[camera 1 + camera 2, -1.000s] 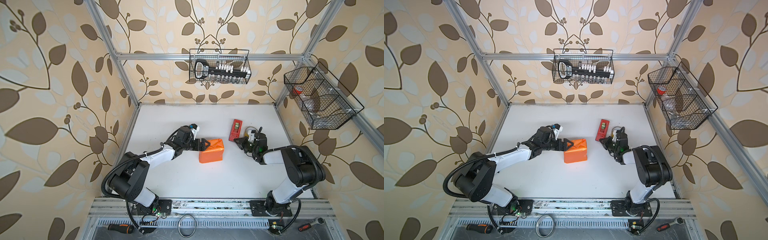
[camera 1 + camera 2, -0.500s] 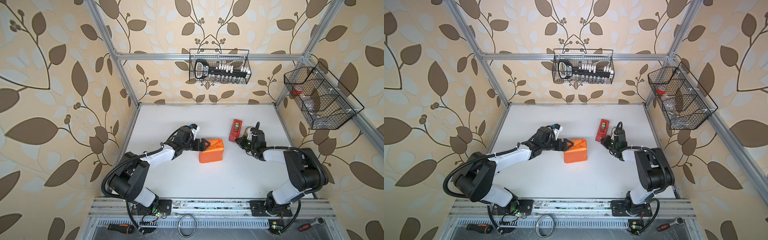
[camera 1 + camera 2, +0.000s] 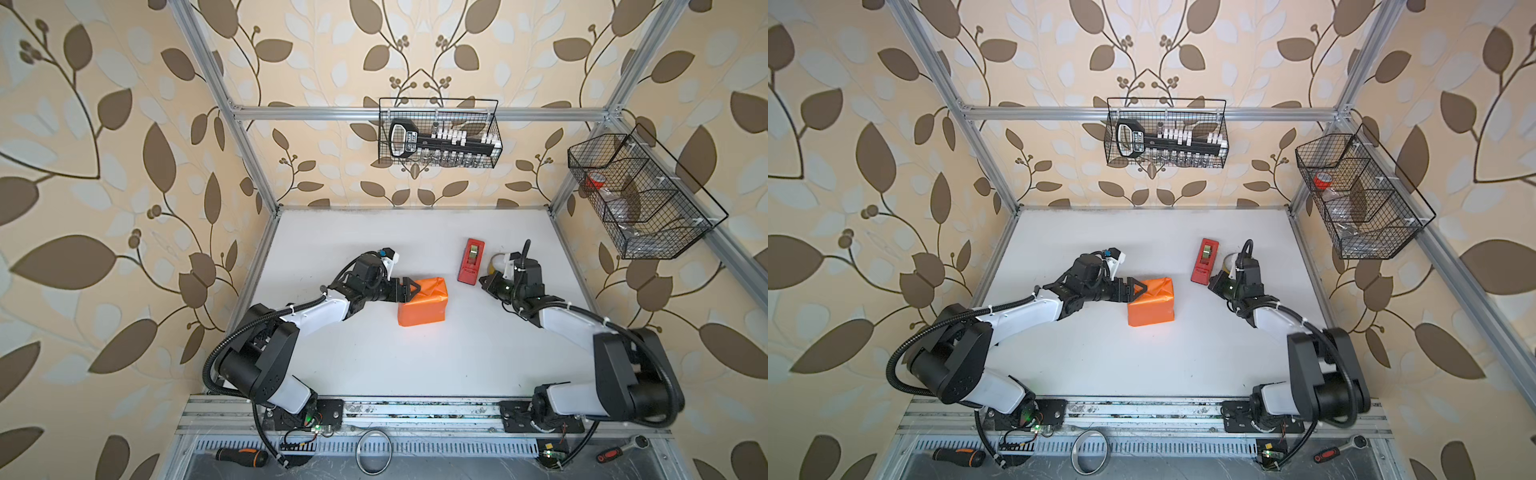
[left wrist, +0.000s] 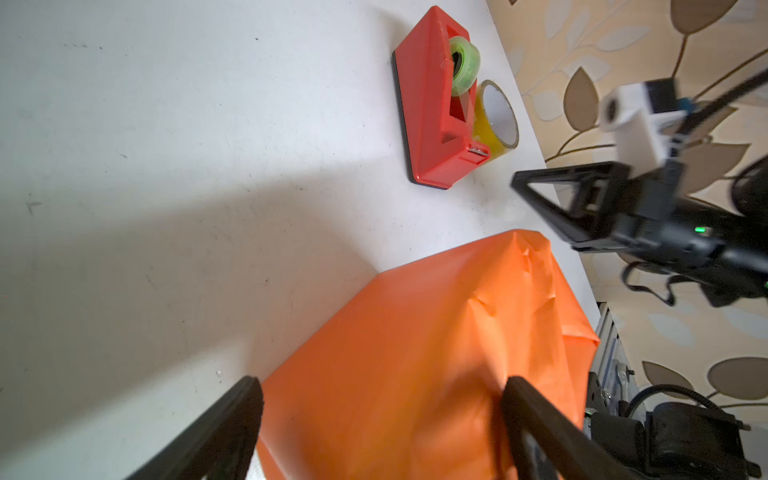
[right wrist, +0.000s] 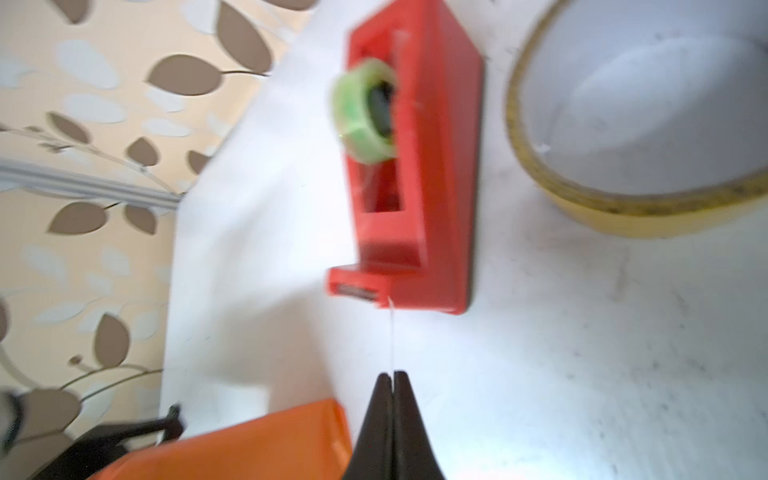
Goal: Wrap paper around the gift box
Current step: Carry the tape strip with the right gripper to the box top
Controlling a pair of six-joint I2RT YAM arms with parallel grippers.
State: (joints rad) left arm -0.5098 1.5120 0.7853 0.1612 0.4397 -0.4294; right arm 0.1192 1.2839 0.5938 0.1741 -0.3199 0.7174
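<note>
The paper (image 3: pixel 424 301) (image 3: pixel 1152 301), orange side out, is folded into a parcel in mid-table, and the gift box is hidden inside it. My left gripper (image 3: pixel 415 289) (image 3: pixel 1140 289) is open wide at the parcel's left end. In the left wrist view the left gripper (image 4: pixel 382 386) has its fingers spread over the creased paper (image 4: pixel 415 332), one pressing a dent. My right gripper (image 3: pixel 482 281) (image 5: pixel 392 374) is shut on a thin clear tape strip (image 5: pixel 391 340). The strip runs taut from the red tape dispenser (image 5: pixel 411 166) (image 3: pixel 471 262).
A yellow tape roll (image 3: pixel 496 264) (image 5: pixel 623 187) lies right of the dispenser, under my right wrist. Wire baskets hang on the back wall (image 3: pixel 438 133) and the right wall (image 3: pixel 640 195). A screwdriver (image 3: pixel 241 456), a metal ring (image 3: pixel 374 451) and a ratchet (image 3: pixel 619 451) lie below the front rail.
My right wrist has turned and shifted a little to the right, away from the dispenser, while its elbow swung outward. The left arm and the parcel have not moved.
</note>
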